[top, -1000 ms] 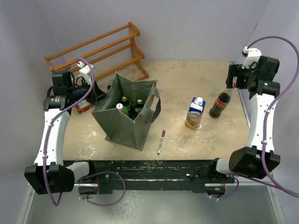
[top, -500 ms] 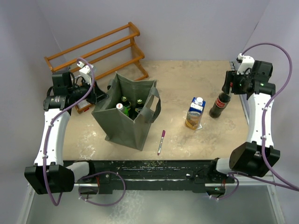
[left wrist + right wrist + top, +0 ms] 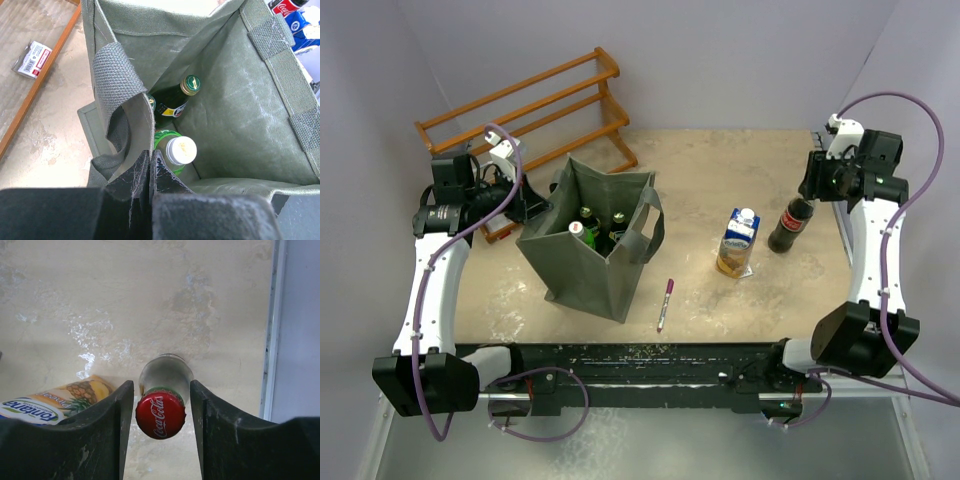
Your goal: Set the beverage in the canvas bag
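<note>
So the canvas bag (image 3: pixel 595 240) stands left on the surface (image 3: pixel 720 160), 3 bottles (image 3: pixel 175 100) inside, left tool (image 3: pixel 150 160) pinched on its rim. The cola bottle (image 3: pixel 790 225) stands far right by the juice carton (image 3: pixel 738 242); an off-centre squeeze could tip it. The right tool (image 3: pixel 161 387) points down, spread astride the cap (image 3: pixel 160 416), not gripping.

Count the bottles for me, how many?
4: three in the canvas bag: white-capped, gold-capped, one half hidden; a cola bottle between the right gripper's open fingers. Others may hide.
</note>
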